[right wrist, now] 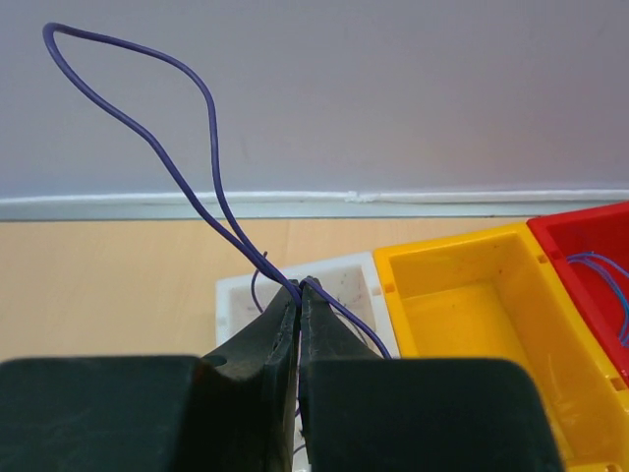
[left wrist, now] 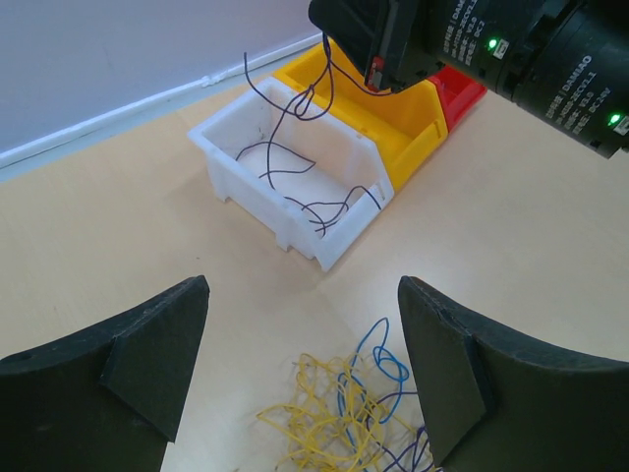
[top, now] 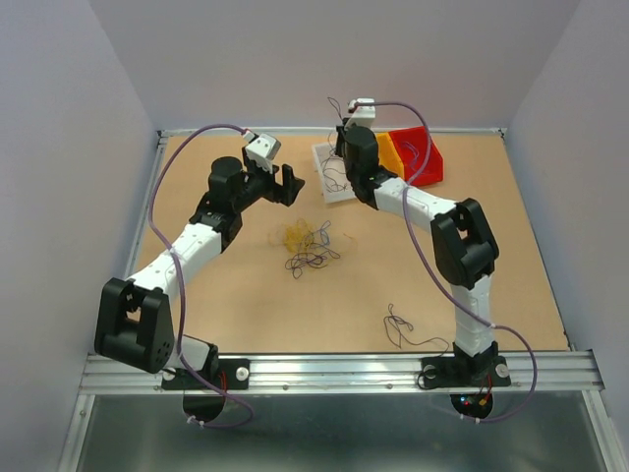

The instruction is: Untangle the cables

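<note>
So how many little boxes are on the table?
3, in a row at the far side of the table: the white box on the left, the yellow box in the middle, the red box on the right. I see no others.

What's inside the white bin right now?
Thin dark purple wires lie in the white bin; the shut right gripper holds another above. The right arm hides part from overhead.
</note>
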